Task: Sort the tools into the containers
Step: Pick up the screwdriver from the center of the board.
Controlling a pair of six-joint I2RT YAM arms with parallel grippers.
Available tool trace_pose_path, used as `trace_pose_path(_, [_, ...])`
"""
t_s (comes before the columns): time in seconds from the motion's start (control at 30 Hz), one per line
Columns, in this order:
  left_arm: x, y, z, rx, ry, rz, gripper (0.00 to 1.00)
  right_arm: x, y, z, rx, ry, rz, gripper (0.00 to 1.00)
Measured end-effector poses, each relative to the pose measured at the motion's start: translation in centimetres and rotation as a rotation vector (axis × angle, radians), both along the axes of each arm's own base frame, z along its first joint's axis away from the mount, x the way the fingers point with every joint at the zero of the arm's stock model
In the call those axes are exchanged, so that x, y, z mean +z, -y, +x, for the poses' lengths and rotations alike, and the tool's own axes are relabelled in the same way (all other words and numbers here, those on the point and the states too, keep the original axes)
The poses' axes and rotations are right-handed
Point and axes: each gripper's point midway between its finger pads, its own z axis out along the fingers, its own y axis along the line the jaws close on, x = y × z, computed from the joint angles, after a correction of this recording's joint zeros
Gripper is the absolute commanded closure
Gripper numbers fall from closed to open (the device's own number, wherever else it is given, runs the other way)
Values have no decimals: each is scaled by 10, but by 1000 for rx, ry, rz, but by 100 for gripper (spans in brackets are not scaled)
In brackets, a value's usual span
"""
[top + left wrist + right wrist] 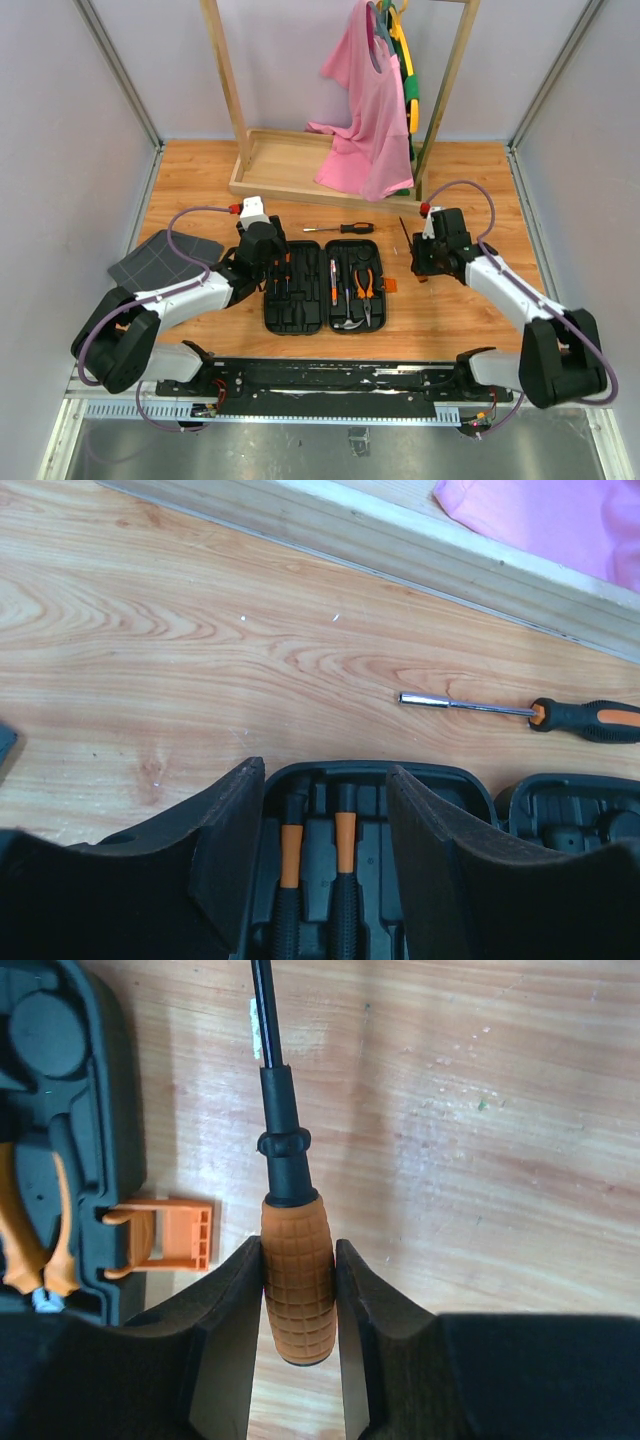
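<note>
One black tool case (300,318) lay open on the table (450,320), its two halves side by side. Seen from above, the left gripper (262,250) hovered over the eleven o'clock corner of the left half. Its two fingers (235,840) stood apart and grasped nothing. Between them, the wrist view showed two seated screwdrivers (290,855) with orange-and-black handles resting in neighbouring slots.

The right half held one pair of pliers (366,283) with orange handles. One steel-headed hammer (348,320) sat at its six o'clock end. A single orange latch (170,1232) stuck out from the case's three o'clock edge.

The right gripper (298,1260) was at three o'clock of the case, apart from it. It was clenched on one black-shafted tool (285,1150), both pads pressed against the ribbed orange handle. The shaft pointed toward twelve o'clock.

One loose screwdriver (340,228) lay flat on the table just beyond the case at twelve o'clock, untouched, with its handle toward three o'clock.

One piece of grid-patterned fabric (165,255) lay at nine o'clock of the case. One wooden rack (225,90) stood at twelve o'clock, carrying one pink shirt (365,110).
</note>
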Motion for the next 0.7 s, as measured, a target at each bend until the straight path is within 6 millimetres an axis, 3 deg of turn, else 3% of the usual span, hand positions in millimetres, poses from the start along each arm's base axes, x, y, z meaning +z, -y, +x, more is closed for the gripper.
trace_pose_path(0.2, [0,1,0,-5,-2,-3,44,26,-14,-10,-29,142,153,99])
trace_pose_path(0.33, [0,3,0,-13,-3,-7,43,32,-28,-19,-43,209,260,99])
trace_pose_path(0.47, [1,4,-1,-17,-2,-12,43,38,-55,-31,6,254,329,99])
trace_pose_path(0.63, [2,5,0,-21,-1,-16,43,60,-94,-36,94,342,389,99])
trace_pose_path(0.7, [1,5,-1,-21,-1,-16,43,65,-116,-42,157,360,411,99])
